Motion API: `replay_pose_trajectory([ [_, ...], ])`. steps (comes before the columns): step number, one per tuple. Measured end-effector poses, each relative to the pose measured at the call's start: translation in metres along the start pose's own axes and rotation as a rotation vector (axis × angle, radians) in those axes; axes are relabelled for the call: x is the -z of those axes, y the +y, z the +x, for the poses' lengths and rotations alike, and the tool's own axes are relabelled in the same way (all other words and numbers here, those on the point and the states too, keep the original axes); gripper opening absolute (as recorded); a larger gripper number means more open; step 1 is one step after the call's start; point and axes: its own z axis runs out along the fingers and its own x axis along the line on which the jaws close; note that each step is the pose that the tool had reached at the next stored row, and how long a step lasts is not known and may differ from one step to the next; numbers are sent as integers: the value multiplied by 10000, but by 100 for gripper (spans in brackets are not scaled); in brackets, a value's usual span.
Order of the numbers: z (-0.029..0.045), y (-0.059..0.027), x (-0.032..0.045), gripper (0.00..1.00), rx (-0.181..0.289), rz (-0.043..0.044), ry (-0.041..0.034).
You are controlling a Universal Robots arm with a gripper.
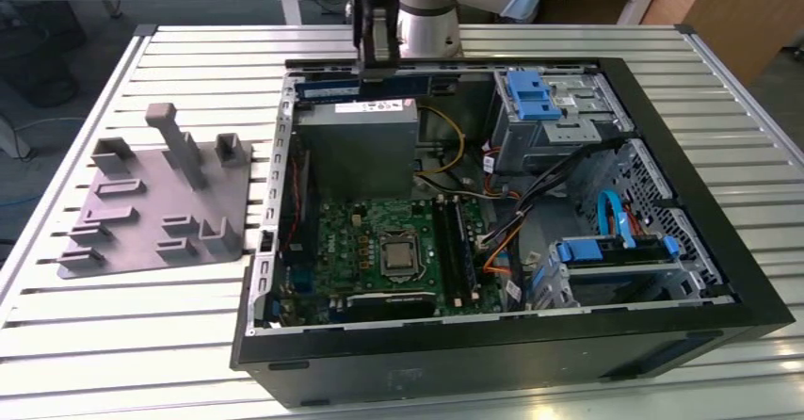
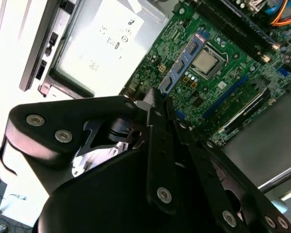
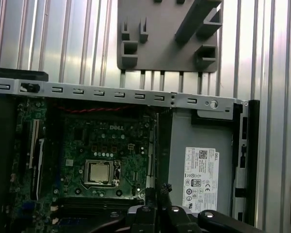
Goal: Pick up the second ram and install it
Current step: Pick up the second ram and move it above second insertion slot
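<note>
The second ram (image 1: 329, 88), a thin bluish-green stick, hangs level over the far end of the open computer case (image 1: 703, 279), above the grey power supply (image 1: 356, 147). My gripper (image 1: 377, 62) is shut on its middle from above. In the second wrist view the ram (image 2: 184, 60) sticks out from between the black fingers (image 2: 154, 104), seen against the green motherboard (image 2: 223, 87). The dark memory slots (image 1: 450, 241) lie beside the processor (image 1: 399, 255), lower in the case and nearer the camera than the gripper. The gripper body (image 3: 169, 218) hangs above the power supply.
A grey plastic tray (image 1: 138, 222) with upright posts sits on the slatted table at the exterior view's left. Drive cages with blue latches (image 1: 528, 95) and loose cables (image 1: 553, 170) fill the case's right side. The case walls rise around the motherboard.
</note>
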Motion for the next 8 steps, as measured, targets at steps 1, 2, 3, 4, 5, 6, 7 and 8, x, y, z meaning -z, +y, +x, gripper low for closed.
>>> replay_pose_trajectory([
  [1,1,-25,2,14,1,-2,1],
  [2,3,-52,3,14,0,-3,1],
  [3,5,-78,3,14,1,-4,0],
  [4,6,-105,5,14,0,-6,0],
  [5,8,-132,6,14,-1,-7,0],
  [6,9,-158,7,14,-1,-9,-1],
  [7,11,-184,8,14,0,-10,0],
  [8,12,-208,10,14,0,-12,0],
])
